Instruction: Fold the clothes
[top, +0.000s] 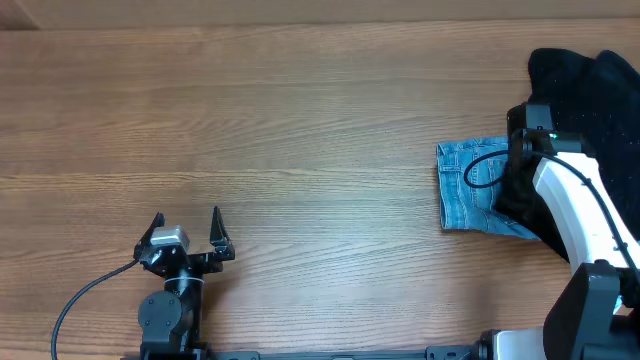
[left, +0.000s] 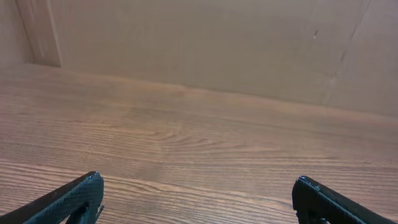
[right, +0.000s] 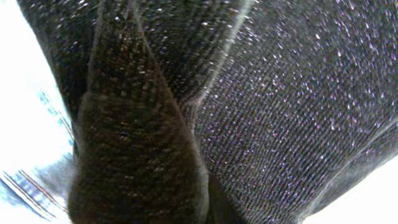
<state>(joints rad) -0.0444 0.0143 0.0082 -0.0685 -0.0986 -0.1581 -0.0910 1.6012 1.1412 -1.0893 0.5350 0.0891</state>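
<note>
The black fuzzy knit garment (top: 600, 90) lies bunched at the table's far right edge. Folded light-blue denim (top: 465, 185) lies just left of it, partly under it. My right gripper (top: 522, 160) is down on the left edge of the black garment, over the denim. The right wrist view is filled with black knit (right: 280, 93) gathered into a fold that pinches together at the bottom centre. The fingers are hidden by the fabric, and a strip of denim (right: 37, 168) shows at the left. My left gripper (top: 187, 215) is open and empty at the near left (left: 196, 180).
Bare wooden table (top: 300, 130) spans the left and middle. A plain board wall (left: 205, 43) stands behind the table. My white right arm (top: 585, 215) reaches in from the near right corner.
</note>
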